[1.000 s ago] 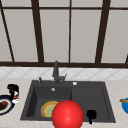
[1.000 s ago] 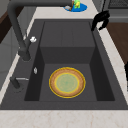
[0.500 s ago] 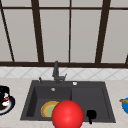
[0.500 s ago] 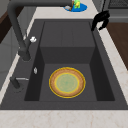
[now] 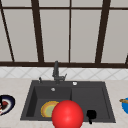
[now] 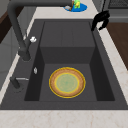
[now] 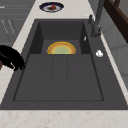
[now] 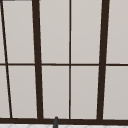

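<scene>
Your right hand (image 5: 91,115) is hovering over the front edge of the sink (image 5: 105,100), on the drainboard side, and its fingers are curling downward with nothing between them. From the left side you are seeing the same hand (image 6: 100,20) hanging above the sink's front rim, near the far end. From the right side it (image 7: 11,58) is floating just off that rim, over the strip of counter (image 7: 15,45) in front.

You are looking at a yellow plate (image 6: 67,82) lying flat on the floor of the deep basin, well apart from the hand. A red ball (image 5: 67,115) is showing in front of the sink, close to the camera, in the front view, covering part of the plate. The faucet (image 5: 56,72) is standing at the back edge of the sink. A dark plate (image 5: 6,103) holding something red is resting on the counter's left end, and a blue dish (image 5: 125,105) is resting on its right end.
</scene>
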You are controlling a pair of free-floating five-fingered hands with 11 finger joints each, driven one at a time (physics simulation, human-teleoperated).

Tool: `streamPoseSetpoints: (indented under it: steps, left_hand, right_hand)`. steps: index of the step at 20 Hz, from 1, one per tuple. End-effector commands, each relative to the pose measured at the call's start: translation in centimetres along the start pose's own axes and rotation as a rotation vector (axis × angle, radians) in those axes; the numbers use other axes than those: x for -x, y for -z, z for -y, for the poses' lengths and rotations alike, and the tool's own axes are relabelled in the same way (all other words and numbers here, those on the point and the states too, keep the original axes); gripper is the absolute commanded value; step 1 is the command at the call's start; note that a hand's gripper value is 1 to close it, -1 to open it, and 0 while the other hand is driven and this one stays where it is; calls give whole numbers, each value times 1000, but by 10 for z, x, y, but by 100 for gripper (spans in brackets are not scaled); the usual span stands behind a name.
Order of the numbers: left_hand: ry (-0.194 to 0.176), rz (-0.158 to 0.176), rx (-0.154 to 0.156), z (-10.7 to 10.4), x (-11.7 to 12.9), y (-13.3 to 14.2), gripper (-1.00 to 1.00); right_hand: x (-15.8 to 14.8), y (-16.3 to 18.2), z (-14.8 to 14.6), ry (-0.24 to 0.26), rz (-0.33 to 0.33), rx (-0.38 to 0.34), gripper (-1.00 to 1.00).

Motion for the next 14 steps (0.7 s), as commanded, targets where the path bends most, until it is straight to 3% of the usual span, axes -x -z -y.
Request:
streamPoseSetpoints:
  steps: [1, 4, 7, 10, 14]
  left_hand:
    - [-10, -9, -20, 14, -2, 1, 100]
    - [-4, -24, -23, 13, 6, 7, 100]
    - [-23, -29, -29, 19, 24, 4, 100]
    - [3, -41, -36, 43, 32, -9, 100]
    - [-19, -26, -29, 56, 31, -17, 100]
  right_hand:
    - [0, 0, 0, 0, 0, 0, 0]
    - [0, 0, 0, 0, 0, 0, 0]
    - [0, 0, 0, 0, 0, 0, 0]
    - [0, 0, 0, 0, 0, 0, 0]
    - [0, 0, 0, 0, 0, 0, 0]
